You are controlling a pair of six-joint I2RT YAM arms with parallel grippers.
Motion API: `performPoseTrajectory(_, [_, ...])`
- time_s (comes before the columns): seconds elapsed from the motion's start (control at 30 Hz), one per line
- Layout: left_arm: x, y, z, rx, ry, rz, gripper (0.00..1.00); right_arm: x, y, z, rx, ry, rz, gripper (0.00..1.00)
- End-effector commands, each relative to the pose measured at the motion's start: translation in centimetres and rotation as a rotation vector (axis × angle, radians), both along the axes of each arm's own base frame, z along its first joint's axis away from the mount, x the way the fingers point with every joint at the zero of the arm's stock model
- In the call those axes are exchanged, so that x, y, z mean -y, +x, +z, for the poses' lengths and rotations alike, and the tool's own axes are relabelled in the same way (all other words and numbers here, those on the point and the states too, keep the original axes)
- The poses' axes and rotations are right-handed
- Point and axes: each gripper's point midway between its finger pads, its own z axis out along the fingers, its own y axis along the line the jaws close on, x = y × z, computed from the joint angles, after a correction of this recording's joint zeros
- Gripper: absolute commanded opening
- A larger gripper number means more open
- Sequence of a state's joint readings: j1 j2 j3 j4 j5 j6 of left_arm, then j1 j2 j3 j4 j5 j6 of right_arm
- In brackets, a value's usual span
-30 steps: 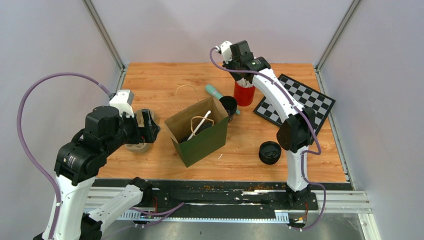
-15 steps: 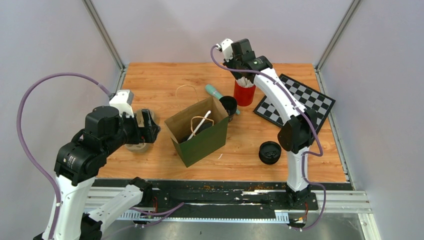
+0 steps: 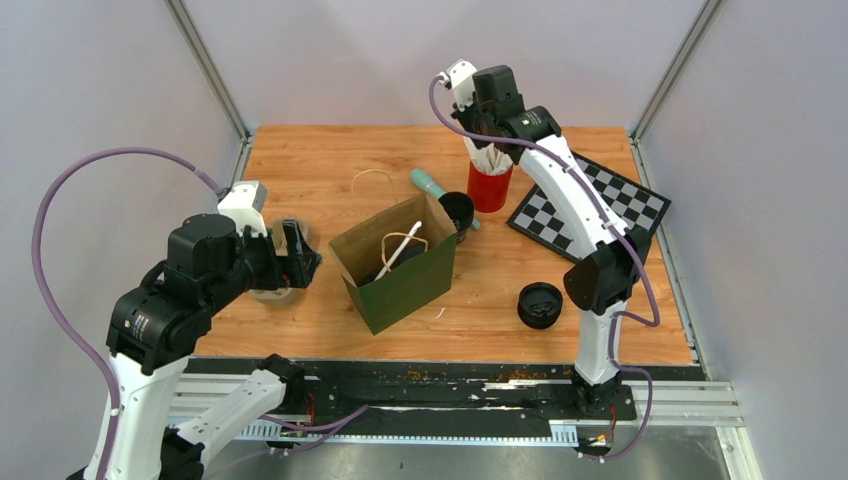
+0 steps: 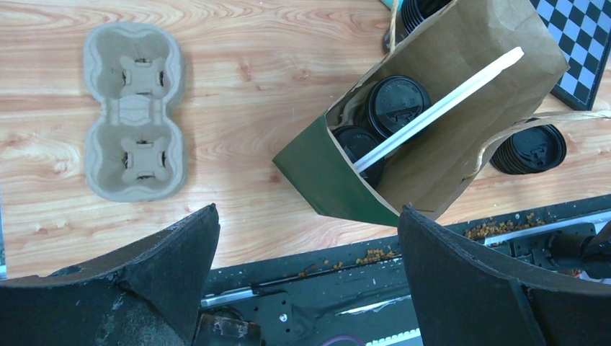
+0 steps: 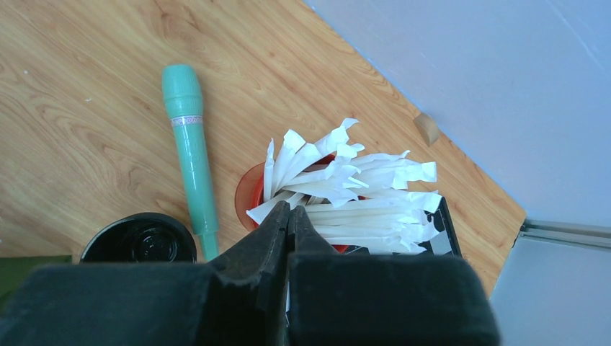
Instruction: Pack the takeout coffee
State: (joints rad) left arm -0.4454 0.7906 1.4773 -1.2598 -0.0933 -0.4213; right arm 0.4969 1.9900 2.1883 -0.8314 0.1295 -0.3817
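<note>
Wooden tabletop (image 3: 300, 160), red straw cup (image 5: 247, 193) just beneath right end effector (image 5: 290, 210)

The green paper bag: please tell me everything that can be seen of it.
The green paper bag stands upright and open near the middle of the wooden table, turned at an angle. It is green outside and plain brown inside, with creased walls and thin tan loop handles. Inside stand two black lidded cups. A long white wrapped straw leans across them, with its end past the rim.
</note>
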Motion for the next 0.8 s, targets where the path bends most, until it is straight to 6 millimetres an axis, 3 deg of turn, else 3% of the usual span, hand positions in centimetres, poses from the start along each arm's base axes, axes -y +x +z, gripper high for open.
performPoseTrajectory(0.0, [0.3, 0.1, 0.8, 0.031, -0.023, -0.007, 1.0, 0.2, -1.3, 6.4, 0.116, 0.088, -0.005, 0.0])
performPoseTrajectory(0.13, [0.3, 0.0, 0.7, 0.03, -0.023, -0.008, 1.0, -0.4, -1.7, 6.0, 0.112, 0.099, 0.036, 0.0])
performPoseTrajectory(0.33, [0.2, -0.1, 0.7, 0.029, -0.018, -0.013, 1.0, 0.7, -1.0, 3.0, 0.056, 0.034, -0.028, 0.18])
performPoseTrajectory(0.53, [0.0, -0.3, 0.7, 0.023, -0.006, -0.01, 1.0, 1.6, -1.0, -0.1, -0.015, -0.031, -0.014, 0.23])
performPoseTrajectory(0.77, [-0.4, -0.5, 0.5, 0.013, 0.012, -0.001, 1.0, 3.6, -1.6, -1.6, -0.055, -0.031, 0.058, 0.24])
